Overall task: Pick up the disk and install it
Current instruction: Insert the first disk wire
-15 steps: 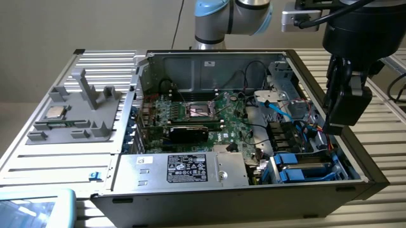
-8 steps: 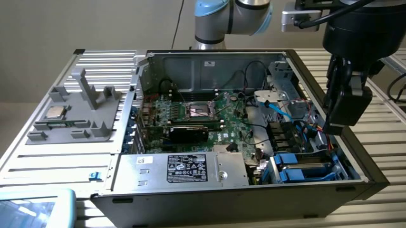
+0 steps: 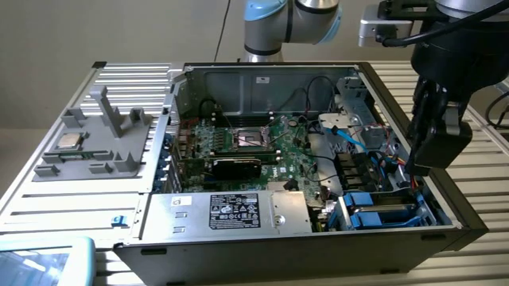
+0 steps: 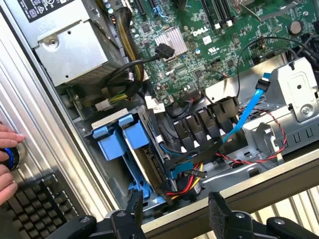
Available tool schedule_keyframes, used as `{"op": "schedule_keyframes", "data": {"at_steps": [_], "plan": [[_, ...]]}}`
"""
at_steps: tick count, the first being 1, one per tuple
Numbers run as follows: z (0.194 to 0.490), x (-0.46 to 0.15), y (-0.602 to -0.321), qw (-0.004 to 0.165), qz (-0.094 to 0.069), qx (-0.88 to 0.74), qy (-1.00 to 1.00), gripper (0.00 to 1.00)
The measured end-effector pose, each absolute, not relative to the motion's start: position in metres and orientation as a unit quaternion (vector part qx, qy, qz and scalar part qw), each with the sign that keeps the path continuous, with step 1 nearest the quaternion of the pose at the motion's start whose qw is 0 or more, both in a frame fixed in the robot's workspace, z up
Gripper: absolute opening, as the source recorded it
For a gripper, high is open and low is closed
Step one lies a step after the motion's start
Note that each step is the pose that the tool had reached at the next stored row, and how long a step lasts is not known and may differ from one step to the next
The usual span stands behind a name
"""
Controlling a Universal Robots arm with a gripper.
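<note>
The disk (image 3: 380, 208), edged by its bright blue plastic frame, sits in the drive bay in the near corner of the open computer case, on the exterior view's right. In the wrist view the disk (image 4: 122, 142) stands on edge among cables, and its label is hidden. My gripper (image 3: 420, 164) hangs over the case's wall on the exterior view's right, above and just beyond the bay. In the wrist view my gripper (image 4: 176, 211) is open, with its black fingertips (image 4: 218, 206) apart and nothing between them. It touches nothing.
A silver power supply with a black label (image 3: 230, 211) fills the case's near side beside the bay. The motherboard (image 3: 254, 143), a blue cable (image 4: 249, 114) and red-black wires lie close by. A grey fixture (image 3: 95, 149) holds a processor chip (image 3: 70, 141). A person's hand (image 4: 6, 149) rests by a keyboard (image 4: 35, 199).
</note>
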State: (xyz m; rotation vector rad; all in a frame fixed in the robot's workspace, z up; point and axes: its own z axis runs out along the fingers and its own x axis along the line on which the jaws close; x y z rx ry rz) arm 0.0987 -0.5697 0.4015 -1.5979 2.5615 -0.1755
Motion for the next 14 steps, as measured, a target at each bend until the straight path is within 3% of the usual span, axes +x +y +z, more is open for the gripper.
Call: {"op": "schedule_keyframes", "data": {"at_steps": [5,14], "plan": [[0.3996,0.1007,-0.5741,0.053,-0.050,-0.533,0.843,0.64],[0.3984,0.1018,-0.5741,0.060,-0.039,-0.591,0.804,0.64]]}}
